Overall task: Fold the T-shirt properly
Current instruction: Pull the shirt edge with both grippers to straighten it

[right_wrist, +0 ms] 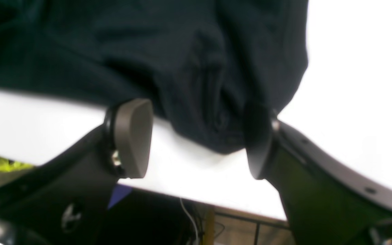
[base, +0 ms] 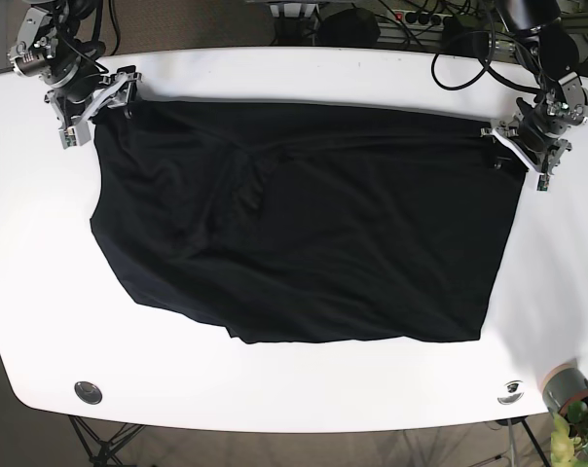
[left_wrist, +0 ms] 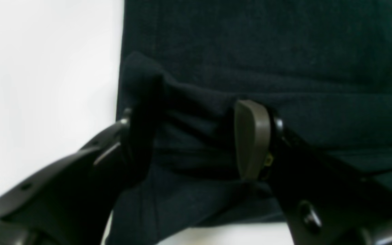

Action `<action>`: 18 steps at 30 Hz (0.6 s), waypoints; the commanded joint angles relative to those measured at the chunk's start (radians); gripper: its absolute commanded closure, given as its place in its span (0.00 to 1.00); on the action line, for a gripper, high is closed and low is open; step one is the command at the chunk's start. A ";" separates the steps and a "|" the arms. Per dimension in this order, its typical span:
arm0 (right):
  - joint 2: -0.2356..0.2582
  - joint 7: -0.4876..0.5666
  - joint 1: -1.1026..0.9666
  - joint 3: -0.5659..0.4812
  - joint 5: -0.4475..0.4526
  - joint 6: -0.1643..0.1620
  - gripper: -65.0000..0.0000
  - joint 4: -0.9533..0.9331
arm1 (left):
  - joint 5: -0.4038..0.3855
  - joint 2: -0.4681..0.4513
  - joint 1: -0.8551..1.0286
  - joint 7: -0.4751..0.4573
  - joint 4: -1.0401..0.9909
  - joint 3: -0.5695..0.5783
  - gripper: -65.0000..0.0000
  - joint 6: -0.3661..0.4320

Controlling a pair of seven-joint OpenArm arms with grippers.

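One black cotton T-shirt [base: 304, 233] lies spread over the middle of the white oval desk [base: 41, 321], its far edge pulled fairly straight between my two arms and its near hem running unevenly, sagging lower on the right. A bunch of wrinkles sits left of centre, near the far edge.

From the left wrist camera I see the left gripper [left_wrist: 196, 139] with its fingers [left_wrist: 252, 139] spread and a raised fold of the shirt's edge lying between them; one pad shows clearly, the other is buried in dark cloth. In the base view this gripper [base: 521, 144] sits at the shirt's far right corner.

From the right wrist camera the right gripper [right_wrist: 196, 139] also has its fingers [right_wrist: 133, 137] apart, with a rumpled corner of fabric hanging between them, against the farther pad and clear of the nearer one. In the base view it [base: 97, 105] is at the far left corner.

A small grey cylinder [base: 565, 387] stands at the near right edge beside some green leaves [base: 581, 433].
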 commanded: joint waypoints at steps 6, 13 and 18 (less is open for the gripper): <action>0.018 0.027 0.035 0.002 -0.083 0.007 0.47 -0.096 | 0.014 -0.010 0.004 0.035 0.002 0.000 0.48 0.004; 0.030 0.047 0.102 0.008 -0.208 0.087 0.88 -0.211 | 0.014 -0.010 0.004 0.035 0.002 -0.002 0.48 0.003; 0.067 0.047 0.104 0.011 -0.210 0.118 0.90 -0.196 | 0.014 -0.015 0.006 0.035 0.002 -0.005 0.48 0.003</action>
